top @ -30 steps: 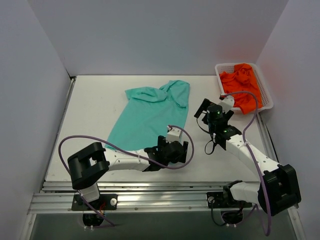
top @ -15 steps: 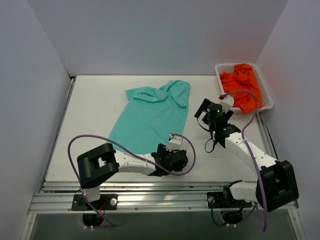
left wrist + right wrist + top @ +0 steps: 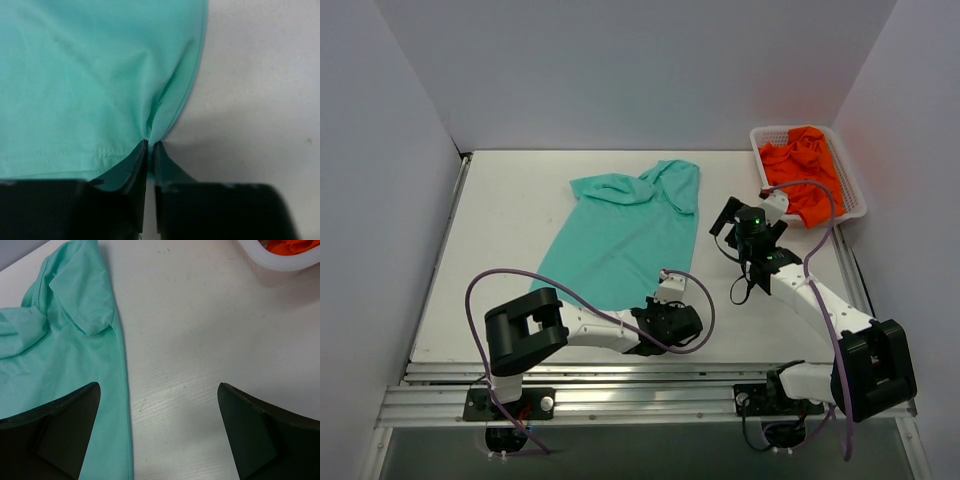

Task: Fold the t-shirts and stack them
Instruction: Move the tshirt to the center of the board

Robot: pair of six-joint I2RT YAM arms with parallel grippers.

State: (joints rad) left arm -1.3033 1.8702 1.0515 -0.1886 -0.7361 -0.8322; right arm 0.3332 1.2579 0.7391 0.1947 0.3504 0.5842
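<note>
Nearest the arm bases, the left pincer (image 3: pixel 668 320) lies low on the desk (image 3: pixel 500 220) at the near right corner of the teal t-shirt (image 3: pixel 620 235). In the left wrist view this pincer (image 3: pixel 150 146) is clamped on that corner. Its two dark fingers (image 3: pixel 131 170) are pressed almost together with a fold of the hem caught between them. The teal t-shirt (image 3: pixel 90 75) puckers into a sharp crease that runs up from the pinch, and a line of stitching shows along the hem to the left. Bare desk (image 3: pixel 260 75) lies to the right of the cloth edge.

From there the tee spreads flat and slants away toward the far middle of the desk. Its upper part is rumpled, with a sleeve folded over at the far right.

Farther back and to the right, the right pincer (image 3: pixel 730 217) is raised over the desk just beside the tee's right edge, not touching it. In the right wrist view this pincer (image 3: pixel 159 390) has its jaws spread wide and holds nothing. The teal t-shirt (image 3: pixel 60 340) sits under the left finger (image 3: pixel 55 430) and bare desk (image 3: pixel 200 340) lies between the two.

At the far right corner stands a white basket (image 3: pixel 850 190), its rim also visible in the right wrist view (image 3: pixel 280 265). The orange t-shirts (image 3: pixel 805 170) are heaped inside it in a crumpled pile.
</note>
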